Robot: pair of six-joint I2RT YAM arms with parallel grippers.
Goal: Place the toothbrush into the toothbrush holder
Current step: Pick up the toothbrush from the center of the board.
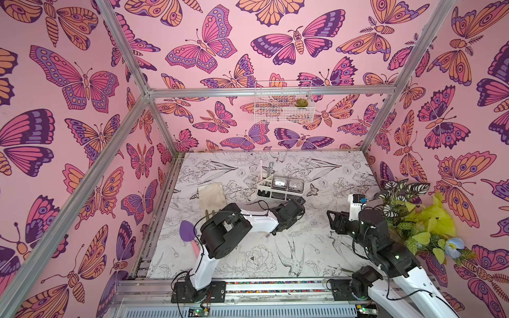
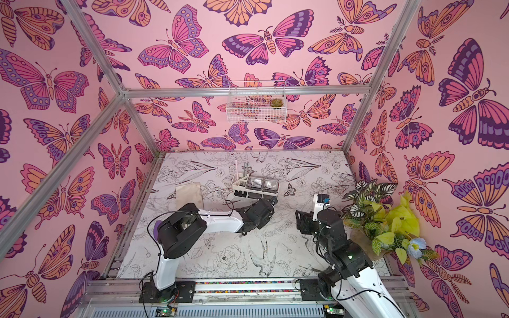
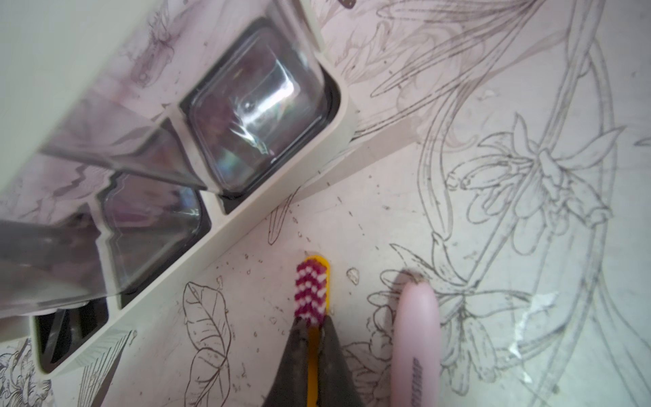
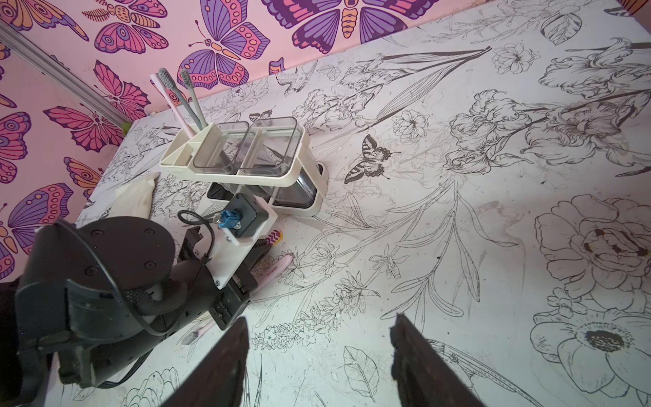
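A yellow toothbrush with red-and-white bristles sticks out past my left gripper, which is shut on its neck just above the table. Its head also peeks out in the right wrist view. The white toothbrush holder with two clear-grey cups stands right behind it, in both top views. A pink and a grey toothbrush stand in its slot section. My right gripper hangs open over bare table, right of the holder.
Another pink toothbrush lies on the table beside my left gripper. A beige pouch and a purple scoop lie at the left. Fake plants fill the right edge. A white wire basket hangs on the back wall.
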